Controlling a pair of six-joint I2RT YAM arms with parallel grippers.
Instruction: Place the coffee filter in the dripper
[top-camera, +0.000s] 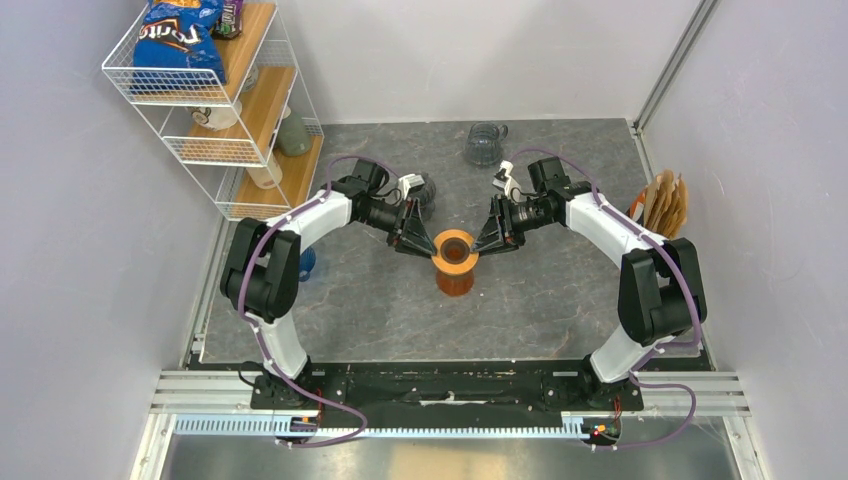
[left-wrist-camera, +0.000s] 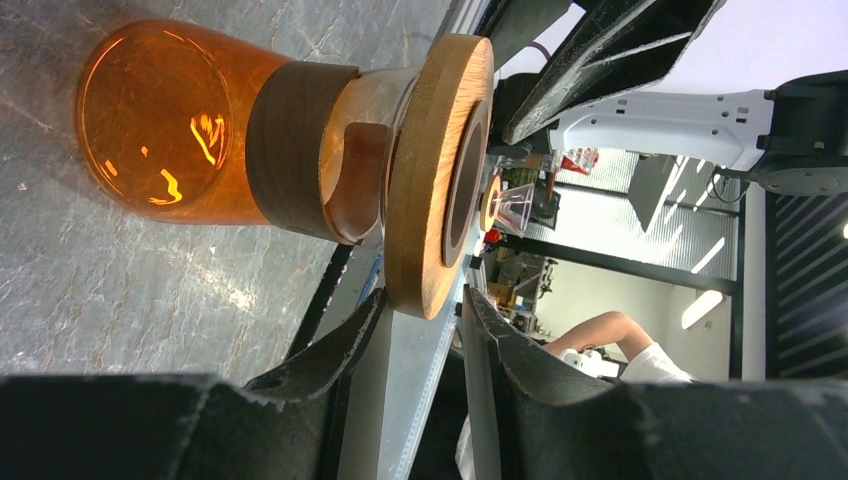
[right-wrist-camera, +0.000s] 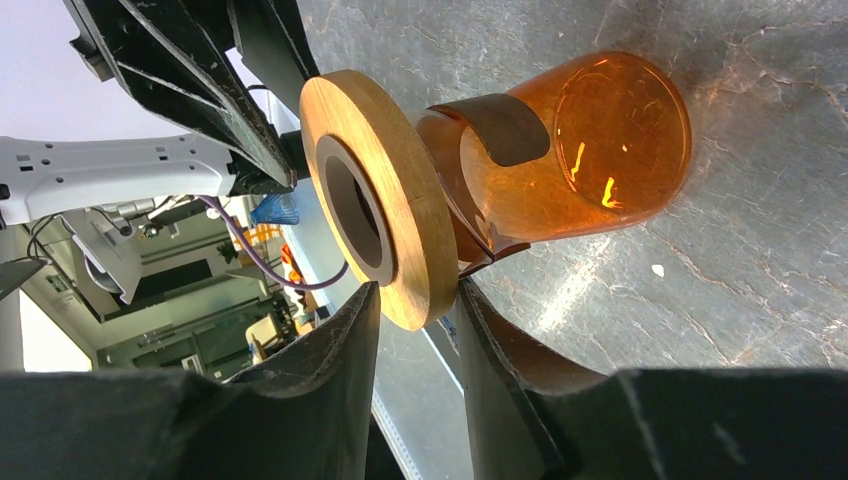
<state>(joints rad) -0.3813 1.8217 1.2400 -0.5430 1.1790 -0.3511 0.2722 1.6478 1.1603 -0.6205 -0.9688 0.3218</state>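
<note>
Wood is ringing the top of the coffee filter, which is standing mid-tabletop on its orange carafe, its opening showing no paper. The left hand and right hand are straddling opposite sides of that collar, jaws parted round the rim; whether they are pinching it I cannot tell. The coffee filter is the wood-collared piece between the two hands. At most its final seating and backing the hands away are remaining.

Grey stone-patterned tabletop enclosed by plain white walls. A white wire shelf unit with wooden boards stands at ten o'clock. Even lighting.
</note>
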